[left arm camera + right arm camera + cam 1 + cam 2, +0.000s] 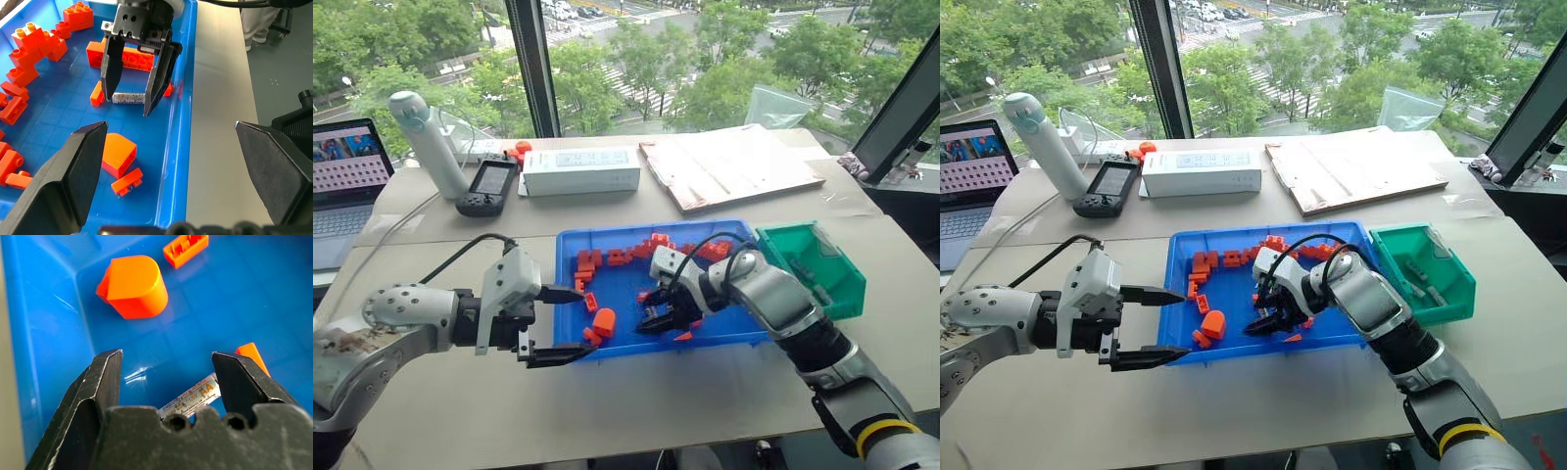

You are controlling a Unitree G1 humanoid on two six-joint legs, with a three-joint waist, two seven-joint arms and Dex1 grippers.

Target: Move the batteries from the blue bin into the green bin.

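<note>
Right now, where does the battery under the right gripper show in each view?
Left eye: hidden beneath the right gripper.
Right eye: hidden likewise.
Left wrist: battery between the open fingers.
Right wrist: battery between the fingers.
Shared landmark: rounded orange block.

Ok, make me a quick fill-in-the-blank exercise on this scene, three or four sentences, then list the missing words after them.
1. The right gripper has its two black fingers spread on either side of a ____ lying on the tray floor.
2. That tray, the blue bin, is also strewn with toy bricks of the colour ____.
3. The green bin stands beside the blue bin, on the robot's ____ side.
4. The left gripper hovers at the blue bin's near-left corner with its jaws ____.

Missing words: battery; orange; right; open
</note>
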